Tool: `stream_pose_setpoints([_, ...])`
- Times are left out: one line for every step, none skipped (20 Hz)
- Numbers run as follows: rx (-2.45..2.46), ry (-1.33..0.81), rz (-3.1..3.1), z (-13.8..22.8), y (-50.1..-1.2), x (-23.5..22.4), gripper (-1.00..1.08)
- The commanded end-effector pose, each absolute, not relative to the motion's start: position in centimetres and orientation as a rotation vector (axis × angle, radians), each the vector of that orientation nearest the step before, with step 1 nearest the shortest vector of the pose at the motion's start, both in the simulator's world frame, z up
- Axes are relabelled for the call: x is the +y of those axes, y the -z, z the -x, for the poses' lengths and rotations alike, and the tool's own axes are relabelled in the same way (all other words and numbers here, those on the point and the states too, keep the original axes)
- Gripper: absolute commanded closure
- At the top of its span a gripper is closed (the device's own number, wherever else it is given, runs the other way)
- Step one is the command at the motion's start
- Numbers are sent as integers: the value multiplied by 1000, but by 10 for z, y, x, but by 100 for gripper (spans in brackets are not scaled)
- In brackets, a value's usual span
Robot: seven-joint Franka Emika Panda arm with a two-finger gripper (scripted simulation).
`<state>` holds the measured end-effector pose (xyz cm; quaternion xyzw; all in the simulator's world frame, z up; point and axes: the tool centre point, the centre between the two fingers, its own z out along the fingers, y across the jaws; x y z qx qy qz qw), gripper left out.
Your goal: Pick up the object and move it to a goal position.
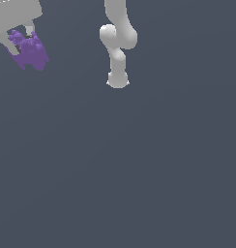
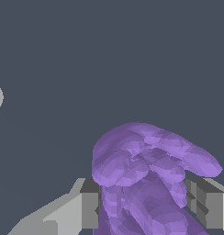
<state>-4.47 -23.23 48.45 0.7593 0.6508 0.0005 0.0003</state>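
1 purple clump [image 1: 29, 51] (lumpy), 1 gripper [image 1: 21, 42].

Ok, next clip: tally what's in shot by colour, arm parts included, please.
Purple: 1, the bumpy purple clump held between the fingers.
White/grey: 2, the gripper and the arm's base column.
Total: 3.

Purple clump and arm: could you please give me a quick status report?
End effector shut on purple clump. Clump held at the exterior view's upper left. Nothing seen in the way.
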Motion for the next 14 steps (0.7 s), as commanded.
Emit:
stream_pose_setpoints([2044,0,-2385,45,-496,-236,108])
stream_pose_setpoints([2044,0,-2385,45,-499,-237,108])
stream_pose_setpoints([2044,0,-2385,45,-502,-238,108])
stream_pose_setpoints([2044,0,-2385,45,-505,-239,108])
stream_pose_setpoints([2044,0,-2385,45,-508,-240,108])
stream_pose_setpoints([2044,0,-2385,45,-510,-241,108])
stream_pose_setpoints([2044,0,-2385,45,-512,-241,108])
stream_pose_setpoints([2044,0,-2385,45,-513,-242,108])
stream_pose_setpoints([2044,0,-2385,45,-514,-242,108])
stream_pose_setpoints([2044,0,-2385,45,-515,-243,108])
stream_pose_setpoints([2044,0,-2385,45,-516,-243,108])
stream_pose_setpoints([2044,0,-2385,45,-516,-243,108])
stream_pose_setpoints([2044,0,-2385,45,-517,-243,108])
stream_pose_setpoints([2044,0,-2385,44,-517,-243,108])
